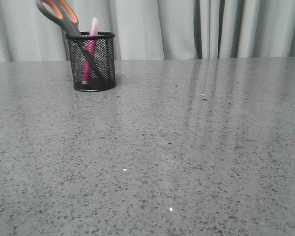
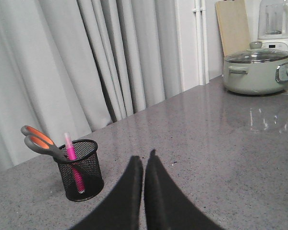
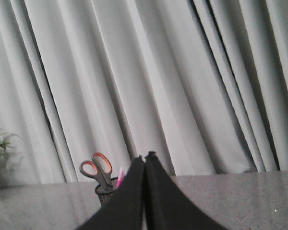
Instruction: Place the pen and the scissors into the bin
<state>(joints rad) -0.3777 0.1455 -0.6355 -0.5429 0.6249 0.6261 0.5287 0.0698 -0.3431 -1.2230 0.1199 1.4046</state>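
Black mesh bin [image 1: 92,61] on the worktop [image 1: 187,147] holds both scissors [image 1: 64,19] and pen [image 1: 91,49]. Both pincers [image 2: 144,165] [image 3: 144,160], closed and empty, sit well apart from it. The leaning scissors might tip the bin if bumped.

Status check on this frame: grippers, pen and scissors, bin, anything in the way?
Left gripper shut, empty. Right gripper shut, empty. Pen and scissors both standing in bin. Nothing in the way.

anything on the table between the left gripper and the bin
Nothing. In the left wrist view, only bare grey table separates the shut left gripper from the bin, which already holds the pen and scissors.
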